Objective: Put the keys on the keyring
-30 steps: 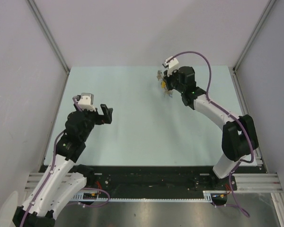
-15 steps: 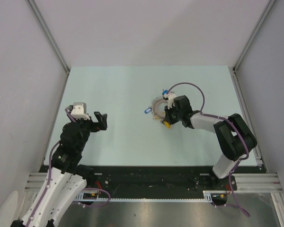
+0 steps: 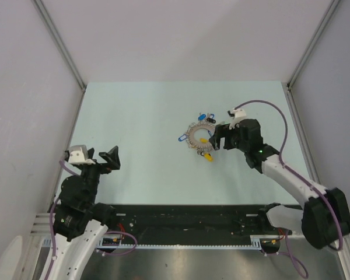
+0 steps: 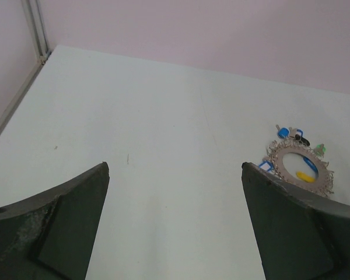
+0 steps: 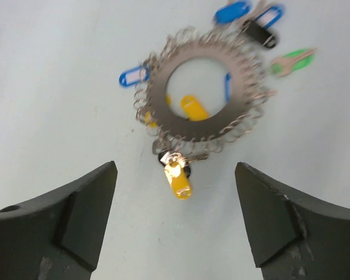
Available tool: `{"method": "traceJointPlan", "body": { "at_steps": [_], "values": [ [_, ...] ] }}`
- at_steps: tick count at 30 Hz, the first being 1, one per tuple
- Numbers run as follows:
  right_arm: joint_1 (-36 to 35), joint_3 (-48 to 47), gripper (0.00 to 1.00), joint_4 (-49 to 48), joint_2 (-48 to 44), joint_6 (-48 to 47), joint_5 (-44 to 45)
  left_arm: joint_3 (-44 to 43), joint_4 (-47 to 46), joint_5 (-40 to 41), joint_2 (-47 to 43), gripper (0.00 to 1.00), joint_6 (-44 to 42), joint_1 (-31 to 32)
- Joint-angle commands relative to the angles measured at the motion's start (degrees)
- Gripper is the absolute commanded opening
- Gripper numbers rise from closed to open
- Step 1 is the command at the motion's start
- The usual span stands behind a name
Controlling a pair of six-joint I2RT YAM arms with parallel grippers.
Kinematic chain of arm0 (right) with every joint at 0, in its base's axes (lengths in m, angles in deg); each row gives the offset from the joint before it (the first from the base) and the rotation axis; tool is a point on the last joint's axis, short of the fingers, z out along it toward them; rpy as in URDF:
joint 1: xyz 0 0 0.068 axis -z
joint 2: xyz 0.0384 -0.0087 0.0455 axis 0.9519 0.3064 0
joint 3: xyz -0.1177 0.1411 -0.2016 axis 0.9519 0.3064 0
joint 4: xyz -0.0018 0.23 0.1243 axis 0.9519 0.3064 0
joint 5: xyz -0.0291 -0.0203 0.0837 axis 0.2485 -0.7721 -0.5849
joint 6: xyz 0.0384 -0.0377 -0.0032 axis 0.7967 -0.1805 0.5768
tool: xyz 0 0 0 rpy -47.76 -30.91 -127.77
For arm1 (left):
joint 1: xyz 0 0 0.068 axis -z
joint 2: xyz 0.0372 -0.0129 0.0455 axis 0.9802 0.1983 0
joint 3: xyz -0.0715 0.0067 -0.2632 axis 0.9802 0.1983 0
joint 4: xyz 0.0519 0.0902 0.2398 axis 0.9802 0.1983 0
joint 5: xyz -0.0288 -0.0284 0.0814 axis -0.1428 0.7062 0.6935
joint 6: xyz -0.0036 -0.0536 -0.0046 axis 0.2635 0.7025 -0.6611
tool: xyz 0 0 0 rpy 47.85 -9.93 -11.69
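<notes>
The keyring [image 3: 192, 137] lies flat on the table right of centre, a grey ring fringed with wire loops and small keys. In the right wrist view the keyring [image 5: 163, 99] has a yellow key [image 5: 178, 178] at its near edge, a blue key [image 5: 131, 76] on the left, and blue, black and green ones at the top right. My right gripper [image 3: 216, 140] stands open just right of the ring, holding nothing; its fingertips are well above the table. My left gripper [image 3: 109, 158] is open and empty at the near left, and the keyring [image 4: 296, 147] shows far off in its view.
The pale table [image 3: 146, 116] is boxed in by lilac walls with metal corner posts [image 3: 61, 49]. A black rail [image 3: 186, 219] runs along the near edge by the arm bases.
My right gripper carried the keyring from the far side down to the table, let it go, opened and drew back to the right. My left arm pulled back toward the near left.
</notes>
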Motion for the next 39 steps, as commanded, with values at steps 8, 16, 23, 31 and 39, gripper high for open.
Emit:
{"method": "traceJointPlan", "body": {
  "at_steps": [8,16,23,31,39],
  "values": [
    [4.03,-0.08,1.0,15.87,-37.2,-0.24,26.87,-0.68,3.32,10.9,-9.82,1.0,4.03,-0.37],
    [4.12,-0.16,1.0,21.32,-54.09,-3.49,31.01,-1.03,4.54,14.43,-13.43,1.0,3.59,-0.46],
    [3.86,-0.78,1.0,24.48,-59.1,-8.42,26.88,-1.03,5.69,16.89,-14.32,1.0,3.59,-0.46],
    [3.24,2.82,1.0,22.11,-63.23,-9.3,27.49,-0.86,5.6,17.33,-12.82,1.0,3.59,-0.46],
    [3.15,3.26,1.0,22.2,-65.87,-8.95,26.62,-0.77,4.63,16.72,-10.36,1.0,2.97,-0.46]
  ]
}}
